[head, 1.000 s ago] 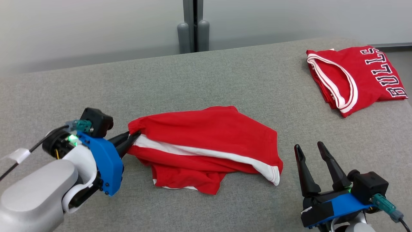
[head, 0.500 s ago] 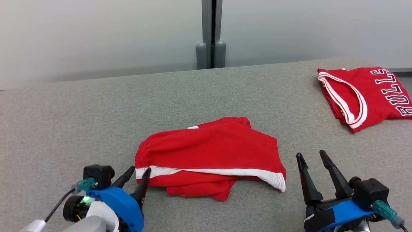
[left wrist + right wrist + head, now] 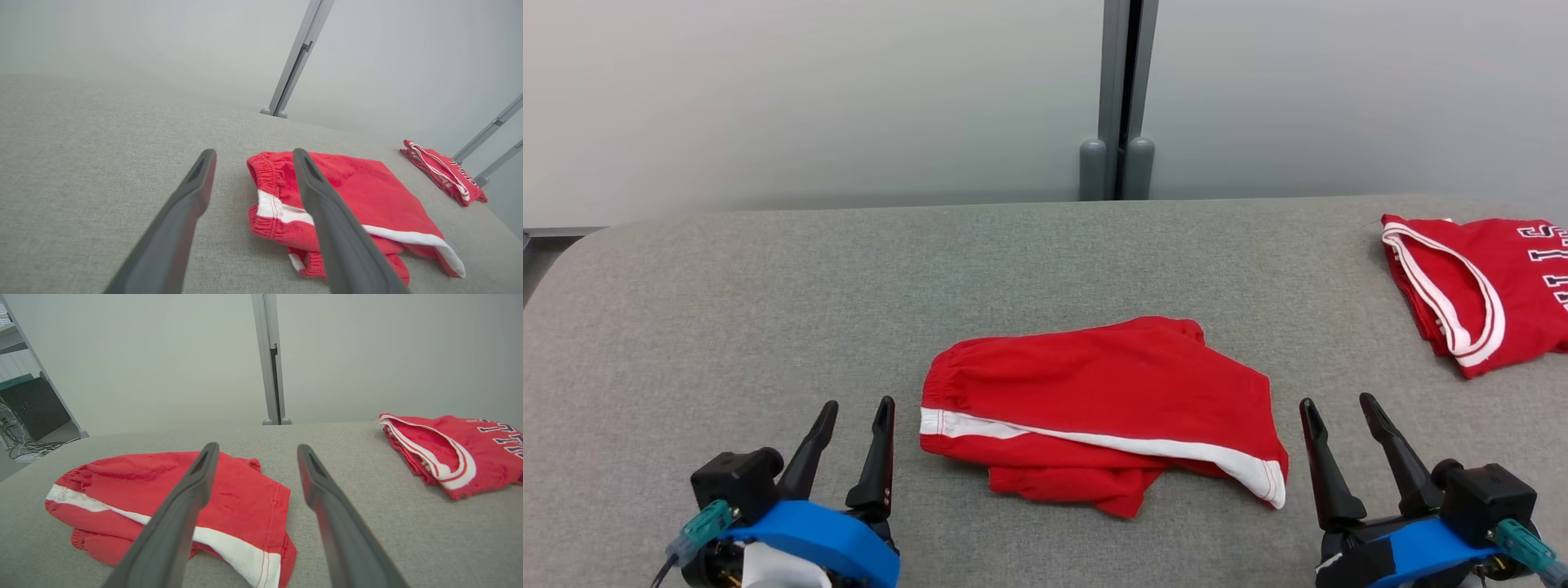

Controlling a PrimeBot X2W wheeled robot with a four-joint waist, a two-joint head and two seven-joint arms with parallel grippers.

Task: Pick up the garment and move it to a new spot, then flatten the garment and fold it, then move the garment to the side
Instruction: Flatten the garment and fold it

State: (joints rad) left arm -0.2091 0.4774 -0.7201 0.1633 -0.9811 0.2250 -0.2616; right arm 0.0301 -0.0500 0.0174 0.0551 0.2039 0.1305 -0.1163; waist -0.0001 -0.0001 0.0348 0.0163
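Note:
The garment [image 3: 1094, 400] is a pair of red shorts with a white side stripe, lying loosely folded at the middle of the grey table [image 3: 727, 327]. It also lies ahead in the left wrist view [image 3: 359, 196] and the right wrist view [image 3: 163, 486]. My left gripper [image 3: 858, 406] stands open at the lower left, just left of the waistband, touching nothing. My right gripper [image 3: 1339, 402] stands open at the lower right, a little right of the shorts' hem, with nothing between its fingers.
A folded red jersey [image 3: 1478, 286] with white trim and dark lettering lies at the table's far right, also seen in the right wrist view [image 3: 449, 453]. A grey post [image 3: 1119, 98] rises behind the table against a pale wall.
My left gripper has let go of the shorts' waistband, opened and pulled back to the lower left. The shorts have settled on the table. The head camera has shifted, moving the whole picture.

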